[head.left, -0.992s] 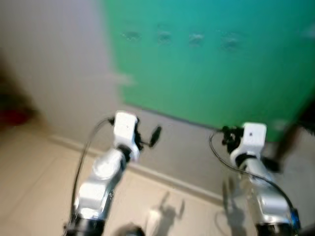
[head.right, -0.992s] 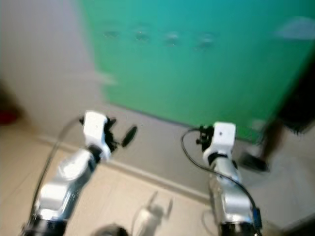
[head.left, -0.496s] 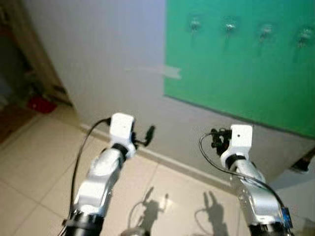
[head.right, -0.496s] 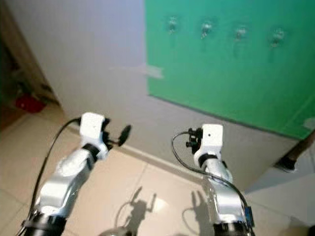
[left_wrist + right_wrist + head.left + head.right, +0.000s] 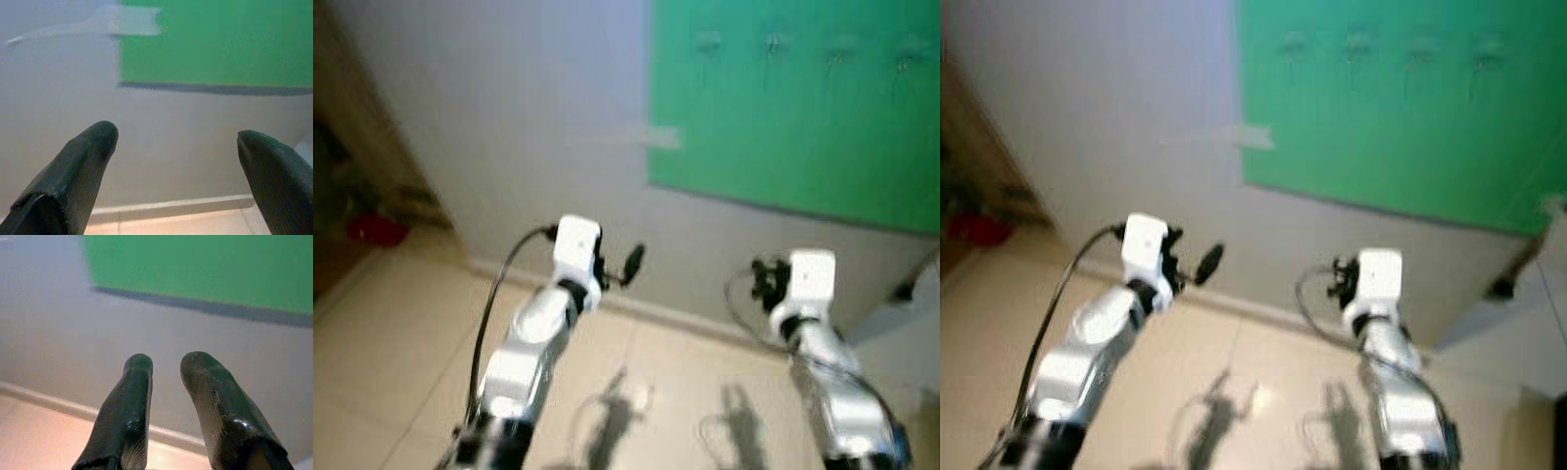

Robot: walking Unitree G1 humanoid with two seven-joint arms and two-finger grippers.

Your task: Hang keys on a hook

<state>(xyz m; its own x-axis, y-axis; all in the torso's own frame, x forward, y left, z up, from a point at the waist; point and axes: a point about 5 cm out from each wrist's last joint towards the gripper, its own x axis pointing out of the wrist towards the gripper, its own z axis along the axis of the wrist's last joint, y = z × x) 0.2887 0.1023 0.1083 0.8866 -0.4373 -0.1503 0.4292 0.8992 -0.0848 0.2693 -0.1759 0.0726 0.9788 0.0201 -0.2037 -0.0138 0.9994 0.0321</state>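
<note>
Approach step, by my read. Green panel (image 5: 803,108) on the wall carries a row of hooks (image 5: 773,44) near its top edge. Left gripper (image 5: 176,161) held below the panel, fingers spread wide, grasping nothing. Right gripper (image 5: 166,382) also below the panel, fingers nearly together with a narrow gap, nothing between them. I cannot find the keys. Next: locate keys before reaching up.
</note>
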